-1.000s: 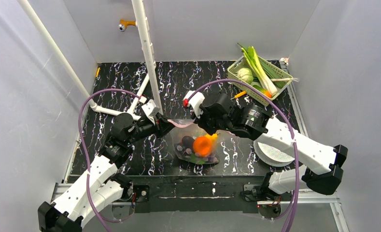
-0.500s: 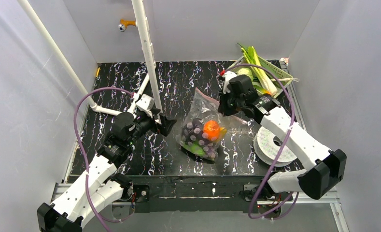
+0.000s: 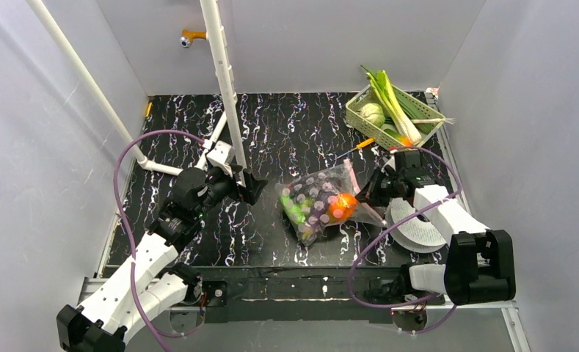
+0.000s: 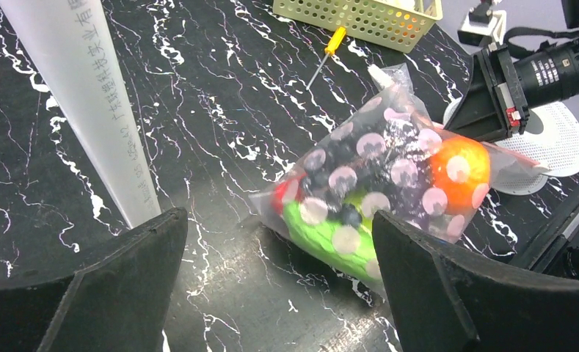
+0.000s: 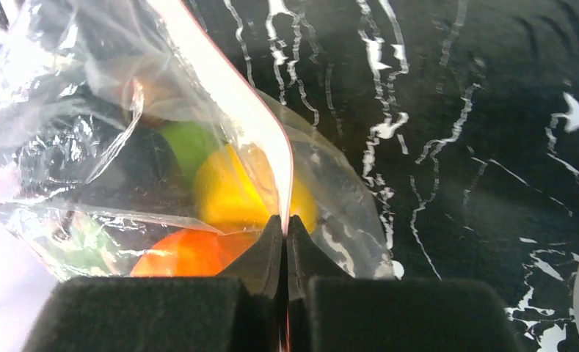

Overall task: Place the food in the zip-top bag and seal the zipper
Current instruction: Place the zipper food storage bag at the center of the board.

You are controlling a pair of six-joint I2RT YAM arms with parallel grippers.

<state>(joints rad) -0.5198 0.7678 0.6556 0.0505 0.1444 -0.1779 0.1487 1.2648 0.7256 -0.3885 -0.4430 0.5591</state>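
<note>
Since a second ago the right arm has drawn back toward its own side and brought the bag (image 3: 317,199) with it, so that the bag now hangs tilted just over the table with its mouth to the right, while the left gripper (image 3: 252,192) has let go of it and stands wide, just left of the bag's closed end and apart from it. Right gripper (image 5: 285,226) is pinched tight on the zipper (image 5: 260,121), the pink strip running up and away from its fingertips in the wrist view. Inside the bag sit the orange fruit (image 3: 343,207) nearest the mouth, the yellow piece (image 5: 231,187), a green piece (image 4: 319,238) and the grapes (image 4: 359,165), so the loading looks finished and the step in hand is the seal. Whether the strip is already pressed together along its length cannot be told; next to the fingers it looks flat. To my eye the next move calls for the pinch to run along the strip from end to end without slipping off, and since the crinkly bag will likely slide with the pull, the left gripper would need to come in and hold the bag or the strip's far end first
</note>
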